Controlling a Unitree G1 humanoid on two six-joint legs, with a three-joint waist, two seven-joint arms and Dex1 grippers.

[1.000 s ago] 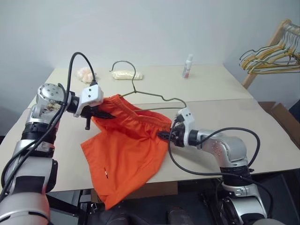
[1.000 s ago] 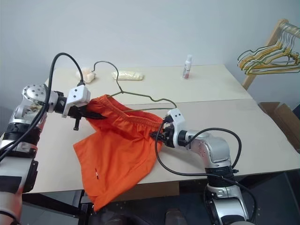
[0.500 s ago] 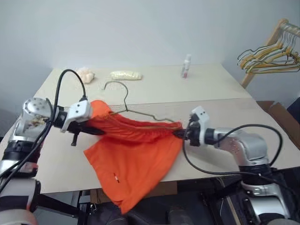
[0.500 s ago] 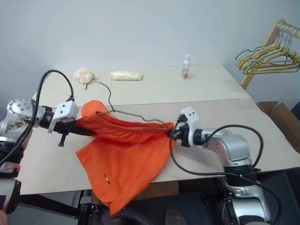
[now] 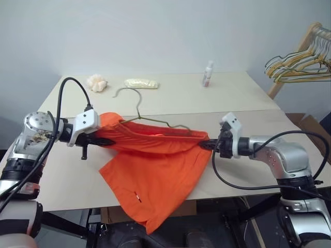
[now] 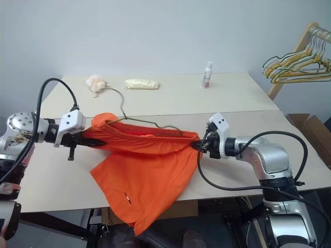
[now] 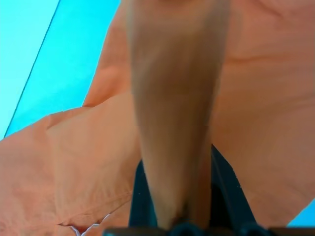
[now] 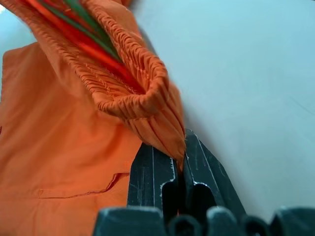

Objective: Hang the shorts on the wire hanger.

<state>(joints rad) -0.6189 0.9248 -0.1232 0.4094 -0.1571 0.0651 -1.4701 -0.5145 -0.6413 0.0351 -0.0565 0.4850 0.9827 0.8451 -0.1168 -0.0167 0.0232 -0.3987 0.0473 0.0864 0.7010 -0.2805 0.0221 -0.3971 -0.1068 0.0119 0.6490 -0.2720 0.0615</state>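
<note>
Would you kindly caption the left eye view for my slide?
Both grippers, left and right, stretch the orange shorts' waistband, wire hanger inside, over the table.

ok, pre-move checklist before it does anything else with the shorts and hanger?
1. Left gripper shut on the shorts waistband: ok.
2. Right gripper shut on the opposite waistband end: ok.
3. Waistband stretched between both grippers: ok.
4. Wire hanger bar inside the waistband: ok.
5. Hanger hook free of cloth: ok.
6. Legs clear of the table edge: not ok, one drapes over.
</note>
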